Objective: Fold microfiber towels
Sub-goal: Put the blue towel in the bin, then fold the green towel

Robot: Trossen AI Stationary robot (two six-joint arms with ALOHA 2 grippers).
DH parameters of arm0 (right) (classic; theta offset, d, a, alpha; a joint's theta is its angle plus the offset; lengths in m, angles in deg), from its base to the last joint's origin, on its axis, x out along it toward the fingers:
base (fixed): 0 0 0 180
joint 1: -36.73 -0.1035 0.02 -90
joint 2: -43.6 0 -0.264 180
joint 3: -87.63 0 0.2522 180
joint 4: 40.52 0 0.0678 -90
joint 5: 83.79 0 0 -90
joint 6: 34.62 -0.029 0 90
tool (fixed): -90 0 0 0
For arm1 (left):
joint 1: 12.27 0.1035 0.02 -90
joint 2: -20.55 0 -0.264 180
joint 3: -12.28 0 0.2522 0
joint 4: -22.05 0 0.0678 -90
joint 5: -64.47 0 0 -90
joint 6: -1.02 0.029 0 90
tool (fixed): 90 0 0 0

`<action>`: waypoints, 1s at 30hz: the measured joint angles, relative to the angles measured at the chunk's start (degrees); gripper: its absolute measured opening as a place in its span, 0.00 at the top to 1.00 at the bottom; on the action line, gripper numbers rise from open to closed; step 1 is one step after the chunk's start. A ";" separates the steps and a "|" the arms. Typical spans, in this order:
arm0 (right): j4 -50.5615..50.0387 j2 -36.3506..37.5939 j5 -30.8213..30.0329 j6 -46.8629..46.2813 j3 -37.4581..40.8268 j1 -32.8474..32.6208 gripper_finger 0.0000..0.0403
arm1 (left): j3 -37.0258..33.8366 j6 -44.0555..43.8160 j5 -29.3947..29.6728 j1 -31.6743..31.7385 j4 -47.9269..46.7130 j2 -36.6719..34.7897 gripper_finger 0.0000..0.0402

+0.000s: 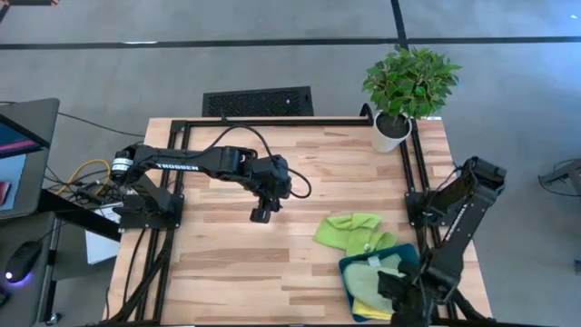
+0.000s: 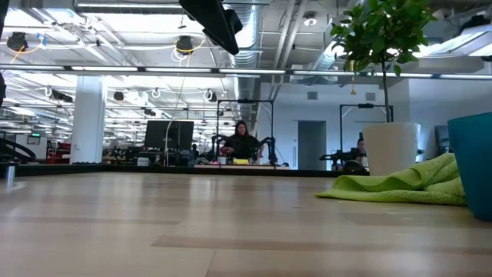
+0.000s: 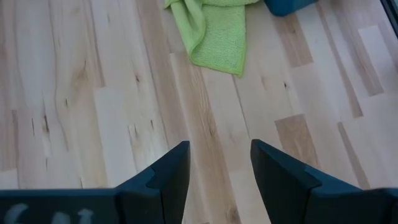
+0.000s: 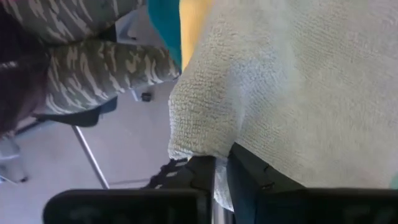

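Three soft microfiber towels are counted: one lime green (image 1: 349, 229), one sage green (image 1: 372, 277), one bright yellow (image 1: 370, 310). One teal rectangular tray (image 1: 348, 269), one white-potted green plant (image 1: 406, 91) and two dark arms are seen.

The table (image 1: 227, 263) is showing pale, smooth wood planks with a matt finish and visible grain, framed by matt black metal rails (image 1: 272, 121). The lime green towel (image 1: 349, 231) and the sage green towel (image 4: 298, 87) are looking like soft, nubbly microfiber cloth, the teal tray (image 2: 470, 165) like smooth plastic. The left gripper's fingers (image 3: 171, 177) are appearing as dark, matt plastic.
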 joint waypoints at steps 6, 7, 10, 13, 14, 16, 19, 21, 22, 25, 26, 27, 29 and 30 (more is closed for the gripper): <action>1.21 0.00 0.03 -1.47 0.00 2.25 0.82 | 0.00 -0.66 0.02 0.00 -0.02 0.00 0.59; 1.21 0.00 0.04 -1.46 0.00 2.47 0.81 | 0.00 -0.66 0.02 0.00 -0.02 0.00 0.59; 1.23 0.00 0.04 -2.17 0.00 2.50 0.76 | 0.00 -0.66 0.02 0.00 -0.07 0.00 0.59; 1.22 0.00 0.05 -3.43 0.00 2.50 0.67 | 0.00 -0.66 0.02 0.00 -0.07 0.00 0.59; 1.24 0.00 0.27 -3.41 0.00 2.50 0.64 | 0.00 -0.66 0.02 0.00 -0.07 0.00 0.59; 1.08 0.00 1.76 -2.67 0.00 2.50 0.57 | 0.00 -0.69 0.02 0.00 -0.07 0.00 0.59; 0.80 0.00 6.50 -1.95 0.00 2.88 0.49 | 0.00 -2.58 0.01 0.00 0.77 0.00 0.59; 0.81 0.06 9.91 -3.26 0.00 3.25 0.45 | 0.00 -3.08 0.02 -0.03 2.46 0.00 0.59; 0.79 0.22 10.36 -4.07 0.00 3.33 0.43 | 0.00 -2.84 0.04 -0.09 3.27 0.00 0.59; 0.80 1.12 10.04 -4.21 -0.02 3.34 0.41 | 0.00 -1.54 0.04 -0.11 4.84 0.00 0.59; 0.80 1.39 9.82 -4.20 -0.02 3.27 0.41 | 0.00 -1.51 0.04 -0.11 5.14 0.00 0.59; 0.79 1.64 9.46 -4.20 -0.02 3.17 0.41 | 0.00 -1.49 0.04 -0.11 5.20 0.00 0.59; 0.81 2.33 9.13 -4.36 -0.02 3.23 0.41 | 0.00 -1.47 0.04 -0.11 5.27 0.00 0.59; 0.79 2.72 9.03 -4.52 -0.02 3.22 0.41 | 0.00 -1.44 0.04 -0.11 5.31 0.00 0.59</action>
